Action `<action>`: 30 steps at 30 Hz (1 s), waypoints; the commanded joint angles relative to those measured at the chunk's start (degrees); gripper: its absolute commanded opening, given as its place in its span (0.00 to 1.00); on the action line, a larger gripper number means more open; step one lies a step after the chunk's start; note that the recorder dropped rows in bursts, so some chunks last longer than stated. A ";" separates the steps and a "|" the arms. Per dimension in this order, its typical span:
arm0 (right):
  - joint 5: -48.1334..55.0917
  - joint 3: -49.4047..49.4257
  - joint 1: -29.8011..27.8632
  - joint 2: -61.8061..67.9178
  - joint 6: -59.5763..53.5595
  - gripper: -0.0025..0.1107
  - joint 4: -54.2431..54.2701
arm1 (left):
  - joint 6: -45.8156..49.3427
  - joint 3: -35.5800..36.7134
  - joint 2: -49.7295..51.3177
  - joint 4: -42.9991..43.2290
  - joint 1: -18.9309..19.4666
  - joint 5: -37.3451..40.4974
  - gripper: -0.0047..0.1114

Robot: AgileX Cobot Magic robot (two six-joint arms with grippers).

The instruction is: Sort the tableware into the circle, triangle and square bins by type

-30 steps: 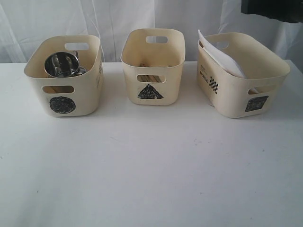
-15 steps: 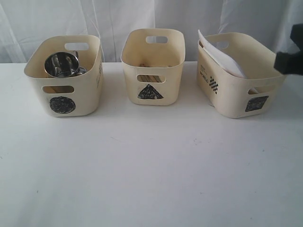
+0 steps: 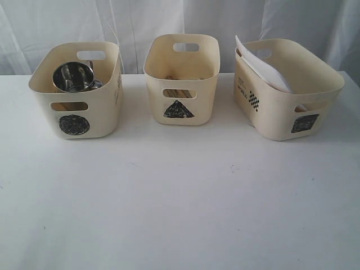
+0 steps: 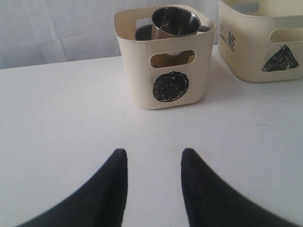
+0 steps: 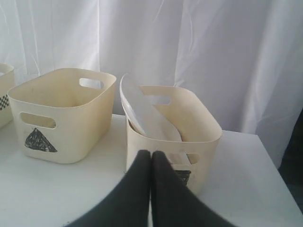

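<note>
Three cream bins stand in a row at the back of the table. The circle bin (image 3: 76, 90) on the left holds a steel mug (image 3: 73, 77) lying on its side. Wooden chopsticks (image 3: 180, 93) show through the handle slot of the triangle bin (image 3: 181, 79) in the middle. A large white plate (image 3: 261, 66) leans inside the square bin (image 3: 288, 87) on the right. Neither arm shows in the exterior view. My left gripper (image 4: 154, 153) is open and empty over bare table, in front of the circle bin (image 4: 165, 56). My right gripper (image 5: 151, 153) is shut and empty before the square bin (image 5: 173, 135).
A white curtain (image 3: 180, 22) hangs right behind the bins. The white table (image 3: 180, 197) stretches in front of them. Its right edge (image 5: 279, 184) lies close beside the square bin.
A dark piece of the right arm showed at the top right a second ago, then lower at the right edge. It has now left the exterior view. The bins have not moved.
</note>
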 commanded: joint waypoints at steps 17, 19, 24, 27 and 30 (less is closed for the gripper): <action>1.38 1.30 -0.16 -8.73 0.30 0.02 0.06 | -0.07 0.19 -0.29 -0.15 0.07 -0.34 0.41; 1.70 1.30 -0.16 -8.73 1.42 0.02 0.06 | -0.07 0.19 -0.29 -0.15 0.07 -0.34 0.41; 4.02 1.30 -0.16 -8.73 1.31 0.02 0.06 | -0.07 0.19 -0.29 -0.15 0.07 -0.34 0.41; 4.01 1.30 -0.16 -8.73 1.31 0.02 -0.59 | -0.07 0.19 -0.29 -0.15 0.07 -0.34 0.41; 3.77 2.42 -0.16 -8.73 -1.75 0.02 -0.61 | -0.07 0.19 -0.29 -0.15 0.07 -0.34 0.41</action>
